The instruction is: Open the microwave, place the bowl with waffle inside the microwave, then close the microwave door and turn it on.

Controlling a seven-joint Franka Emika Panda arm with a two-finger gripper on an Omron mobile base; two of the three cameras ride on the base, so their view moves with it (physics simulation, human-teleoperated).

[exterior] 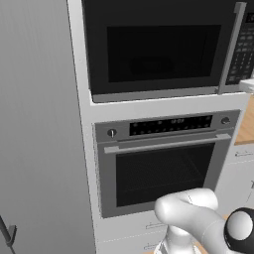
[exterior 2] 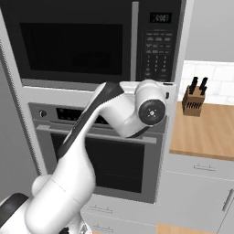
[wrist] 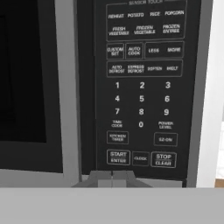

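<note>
The microwave door (exterior: pixel 161 49) is closed. The tool (wrist: pixel 112 178) is squeezed shut, holding nothing, just below the keypad (wrist: pixel 141 87).

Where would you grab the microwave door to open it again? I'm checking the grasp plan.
Grip the microwave door by its long grey vertical bar handle, approaching straight from the front. The bar stands off the door's right edge beside the keypad, so the claw can close across it sideways.
</note>
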